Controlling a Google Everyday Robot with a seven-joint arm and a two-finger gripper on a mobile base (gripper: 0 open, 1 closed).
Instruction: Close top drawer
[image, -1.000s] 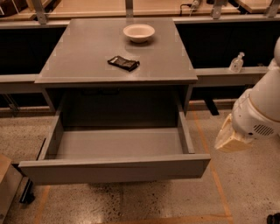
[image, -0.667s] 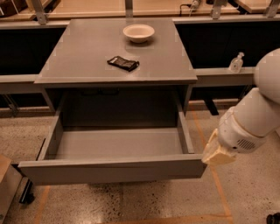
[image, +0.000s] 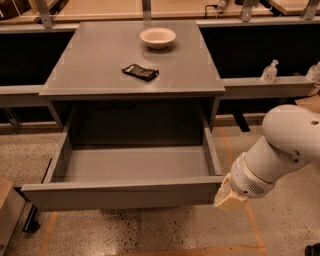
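Observation:
The top drawer (image: 125, 192) of the grey cabinet (image: 100, 75) is pulled far out toward me. It is a wide, shallow grey box and it is empty inside. Its flat front faces the camera at the bottom of the view. My gripper (image: 229, 196) is at the end of the white arm (image: 280, 150) that comes in from the right. It is at the right end of the drawer front, at about the same height, touching it or very close to it. The lower drawers are hidden behind the open drawer.
A white bowl (image: 158, 37) and a dark flat packet (image: 140, 72) lie on the cabinet top. Low grey shelves run left and right of the cabinet, with a clear bottle (image: 269, 72) on the right one. A brown box corner (image: 7, 210) is at the lower left on the speckled floor.
The arm has swung left and down. The gripper went from beside the drawer's right side wall to the right end of the drawer front. The drawer has not moved.

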